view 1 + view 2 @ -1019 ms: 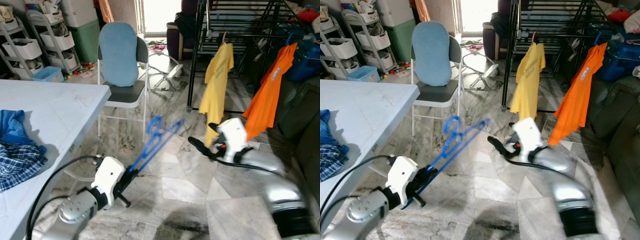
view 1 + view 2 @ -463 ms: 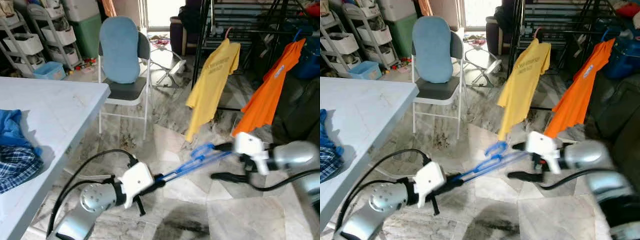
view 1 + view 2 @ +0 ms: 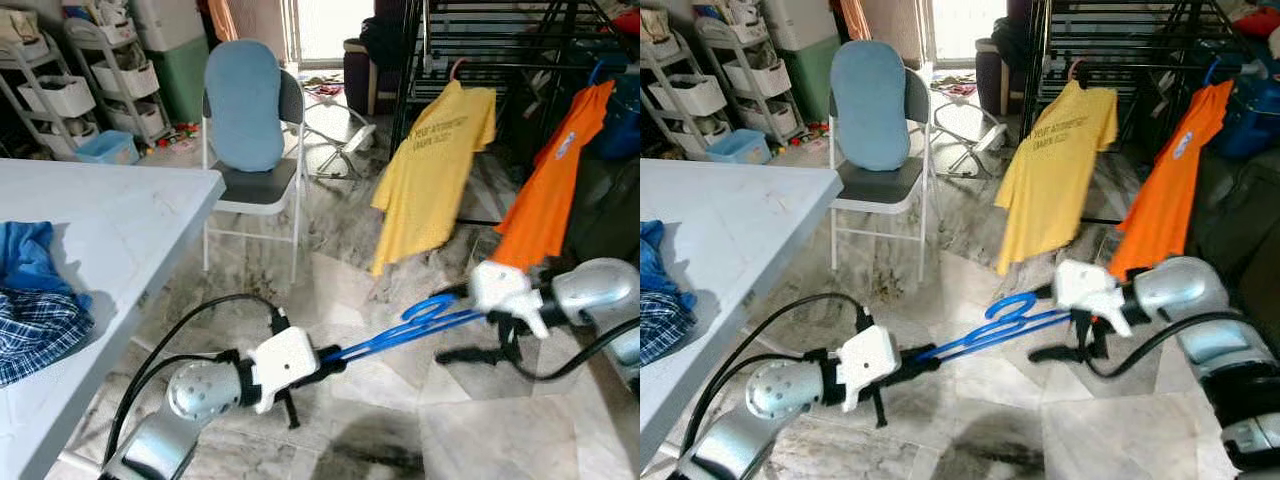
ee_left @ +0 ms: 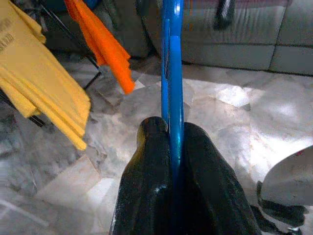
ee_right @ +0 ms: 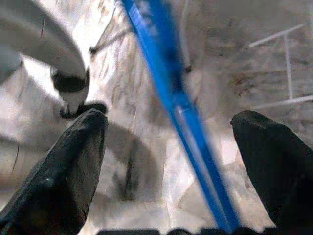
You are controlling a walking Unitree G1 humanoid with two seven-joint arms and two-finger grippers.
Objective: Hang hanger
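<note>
Yellow shirt [image 3: 432,170], orange shirt [image 3: 549,180] on rack [image 3: 470,45] w/ chair [image 3: 250,130] nearby.

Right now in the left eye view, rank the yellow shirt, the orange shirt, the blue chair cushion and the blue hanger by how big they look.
1. yellow shirt
2. blue chair cushion and orange shirt: look alike, so unranked
3. blue hanger: long but very thin, and nearer the camera
</note>
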